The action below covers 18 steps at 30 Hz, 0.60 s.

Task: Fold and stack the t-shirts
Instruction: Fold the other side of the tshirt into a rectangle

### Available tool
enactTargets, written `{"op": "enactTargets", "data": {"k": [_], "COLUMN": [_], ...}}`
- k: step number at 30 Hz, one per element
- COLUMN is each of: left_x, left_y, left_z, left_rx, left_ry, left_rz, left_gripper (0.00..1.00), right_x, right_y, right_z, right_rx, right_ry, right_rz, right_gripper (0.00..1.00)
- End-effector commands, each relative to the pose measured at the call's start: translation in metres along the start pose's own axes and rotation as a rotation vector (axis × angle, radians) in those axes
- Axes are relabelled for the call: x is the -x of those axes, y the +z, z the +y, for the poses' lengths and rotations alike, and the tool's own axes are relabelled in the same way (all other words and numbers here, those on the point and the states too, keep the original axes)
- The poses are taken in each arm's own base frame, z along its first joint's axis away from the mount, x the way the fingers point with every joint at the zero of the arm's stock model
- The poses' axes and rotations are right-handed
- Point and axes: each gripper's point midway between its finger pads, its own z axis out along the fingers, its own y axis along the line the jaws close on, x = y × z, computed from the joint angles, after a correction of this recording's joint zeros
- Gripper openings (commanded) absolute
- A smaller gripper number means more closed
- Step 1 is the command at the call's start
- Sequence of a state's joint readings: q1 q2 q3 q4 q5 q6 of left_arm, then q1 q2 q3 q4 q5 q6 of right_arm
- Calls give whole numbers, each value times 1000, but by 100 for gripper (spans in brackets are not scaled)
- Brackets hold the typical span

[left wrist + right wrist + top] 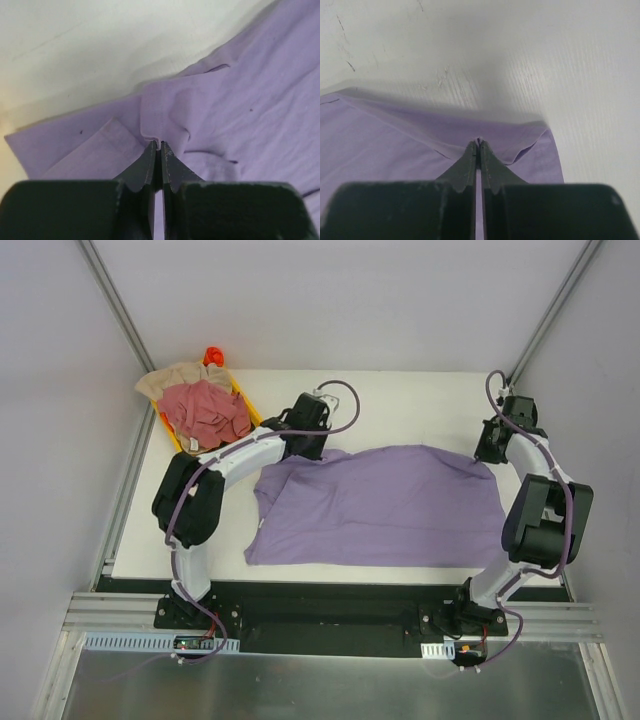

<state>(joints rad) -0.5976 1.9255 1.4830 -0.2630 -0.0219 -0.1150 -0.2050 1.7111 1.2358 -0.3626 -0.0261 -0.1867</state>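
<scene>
Lavender t-shirt [380,505] lay spread on the tabletop [400,410], long axis running left to right across the arms' front, short axis far to near. Left end effector [159,146] was shut narrow on a raised pinch of the shirt's far edge at its left end, where a doubled flap of cloth lay just beside the fingers. Right end effector [479,143] was likewise shut narrow, on the far right corner, with bare tabletop beyond it. Both grips therefore sat on the far long edge, one at each end, and the body of the shirt lay nearward of both, toward the arm bases. Each arm was nearest its own end; neither reached the near hem. Judged: the coming move turns on drawing that far edge out flat together, not folding yet. Neck and label not seen, so which way the shirt pointed could not be told. Pink-red t-shirt [205,410] and beige t-shirt [170,380] lay heaped in the yellow tray [250,410] at the far left corner, unfolded, well apart from the right arm.
</scene>
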Motion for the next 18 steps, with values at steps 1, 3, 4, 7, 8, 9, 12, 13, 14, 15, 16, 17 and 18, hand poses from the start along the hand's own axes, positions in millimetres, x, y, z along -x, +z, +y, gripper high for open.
{"op": "enactTargets", "data": {"k": [1, 3, 4, 7, 8, 9, 12, 13, 14, 15, 16, 17, 18], "left_x": [16, 11, 7, -1, -4, -8, -17, -22, -26, -28, -31, -33, -34], "left_y": [-35, -43, -46, -58, -61, -63, -70, -71, -73, -76, -78, -79, -81], "left_z": [4, 4, 5, 3, 2, 3, -2, -3, -3, -4, -3, -2, 0], "left_rx": [34, 39, 40, 29, 33, 37, 33, 32, 35, 34, 37, 41, 51], "left_ry": [-42, -51, -57, -79, -82, -82, -51, -44, -42, -40, -39, -38, -39], "left_rz": [-109, -118, -119, -130, -131, -130, -129, -124, -122, -123, -124, -125, -127], "left_gripper": [0, 0, 0, 0, 0, 0, 0, 0, 0, 0, 0, 0, 0], "right_x": [9, 5, 3, 0, 0, -1, -4, -6, -8, -9, -10, -12, -12], "right_y": [-26, -29, -31, -35, -37, -39, -43, -45, -47, -49, -50, -52, -55], "right_z": [0, -7, -9, -14, -13, -11, -10, -10, -10, -11, -12, -13, -14], "right_rx": [4, -12, -16, -17, -12, -2, 7, 7, 7, 5, 6, 4, 0], "right_ry": [8, 11, 14, 32, 35, 35, 35, 35, 32, 36, 34, 35, 34], "right_rz": [-69, -70, -70, -71, -73, -74, -73, -70, -72, -75, -75, -75, -80], "right_gripper": [1, 1, 1, 1, 1, 1, 1, 1, 1, 1, 1, 1, 1]}}
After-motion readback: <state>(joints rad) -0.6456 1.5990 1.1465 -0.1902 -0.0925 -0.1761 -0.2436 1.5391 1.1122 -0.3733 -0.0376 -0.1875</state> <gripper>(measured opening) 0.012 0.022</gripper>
